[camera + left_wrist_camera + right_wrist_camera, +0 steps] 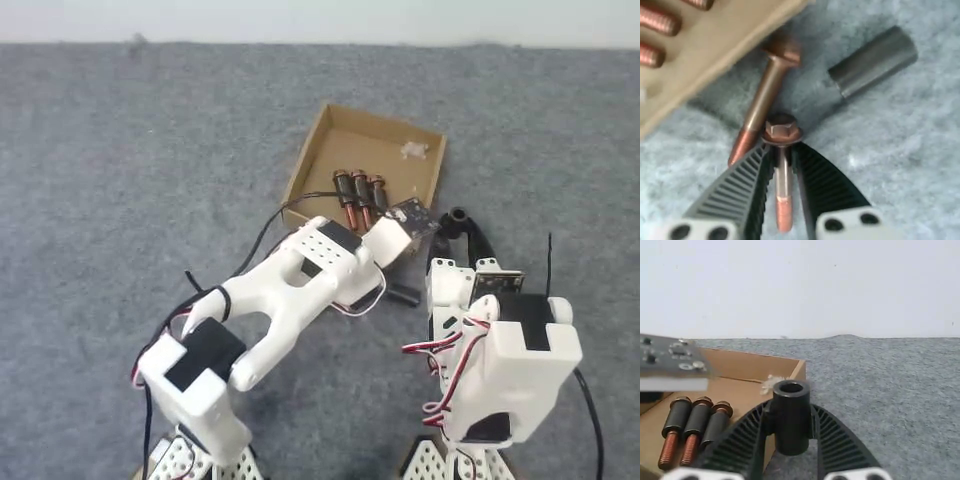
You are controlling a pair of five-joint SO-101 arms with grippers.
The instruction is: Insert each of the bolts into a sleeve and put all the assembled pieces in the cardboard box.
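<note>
Fingers [747, 175] of the left claw [781, 150] were clenched on a bolt [783, 132], its head just past their tips, threaded end back between them, low over the grey carpet [120, 150]; a second bolt [762, 100] lay beside the box [305, 165] wall, near a loose sleeve [872, 61]; three assemblies [358, 198], each a copper bolt in a black sleeve, lay side by side inside the box; further right, the right claw [790, 410] grasped a second sleeve [790, 432] upright, bore upward, beside the box corner.

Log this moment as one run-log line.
left gripper: shut on bolt | right gripper: shut on sleeve | cardboard box: three assembled pieces | carpet: loose bolt, loose sleeve
</note>
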